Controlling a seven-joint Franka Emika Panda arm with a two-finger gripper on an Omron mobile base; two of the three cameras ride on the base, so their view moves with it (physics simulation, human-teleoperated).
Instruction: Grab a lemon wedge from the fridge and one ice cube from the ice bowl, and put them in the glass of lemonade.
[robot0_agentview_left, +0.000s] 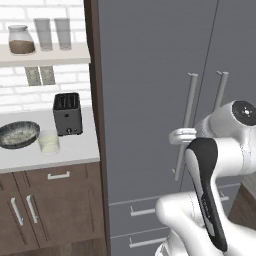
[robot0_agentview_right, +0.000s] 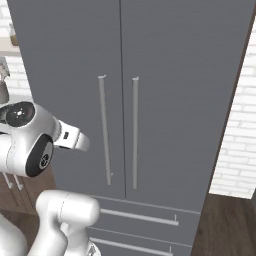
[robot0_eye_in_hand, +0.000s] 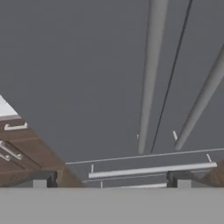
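Observation:
The grey fridge (robot0_agentview_left: 145, 75) (robot0_agentview_right: 175, 60) (robot0_eye_in_hand: 83, 65) stands with both doors shut, so the lemon wedge is hidden. My gripper (robot0_agentview_left: 177, 136) (robot0_agentview_right: 84, 143) (robot0_eye_in_hand: 113, 181) hovers just short of the left door's long bar handle (robot0_agentview_left: 188, 110) (robot0_agentview_right: 104, 130) (robot0_eye_in_hand: 151, 74), jaws open and empty. On the white counter (robot0_agentview_left: 75, 147) to the left of the fridge sit the ice bowl (robot0_agentview_left: 19, 134) and, beside it, the glass of lemonade (robot0_agentview_left: 49, 142), both far from the gripper.
A black toaster (robot0_agentview_left: 67, 114) stands behind the glass. A shelf (robot0_agentview_left: 45, 55) above carries a brown-filled jar (robot0_agentview_left: 21, 40) and two tall glasses (robot0_agentview_left: 53, 33). Brown cabinets (robot0_agentview_left: 50, 205) sit under the counter. Fridge drawers (robot0_agentview_right: 145, 215) lie below the doors.

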